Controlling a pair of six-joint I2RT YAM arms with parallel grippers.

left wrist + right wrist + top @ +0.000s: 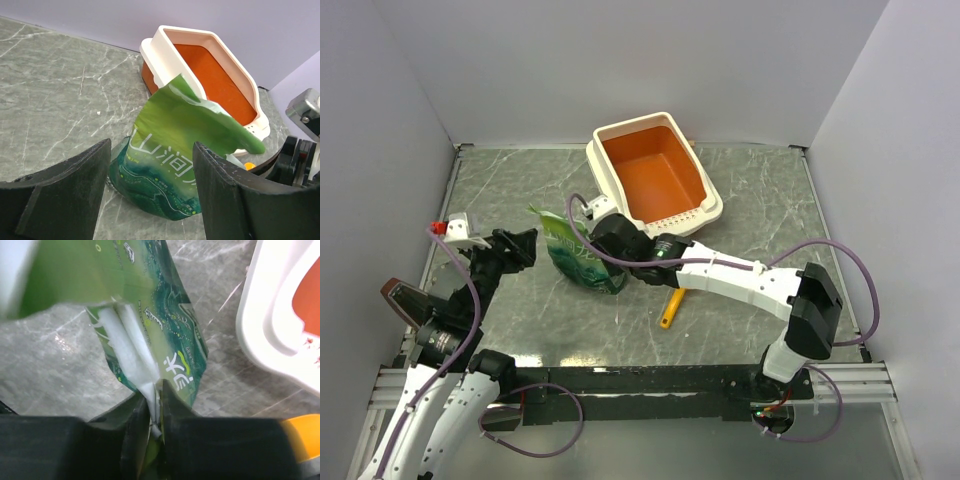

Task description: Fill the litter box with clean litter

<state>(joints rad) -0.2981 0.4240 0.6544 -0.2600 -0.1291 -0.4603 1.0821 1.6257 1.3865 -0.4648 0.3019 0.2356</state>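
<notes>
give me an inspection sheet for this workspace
surface: grey marbled table, no spill seen
job's things: litter box orange inside, no litter seen in it; green bag standing in front of the box
clutter: orange-yellow scoop lying on the table near the bag
grippers: left jaws open, empty; right jaws shut on the green bag's edge
cables: purple cables looping off both arms
surroundings: plain pale walls on three sides

Crumpled green bag [578, 255] stands on grey marbled tabletop [770, 200], top flopped over — orange-yellow scoop [671, 308] near, to its right, partly hidden.
</notes>
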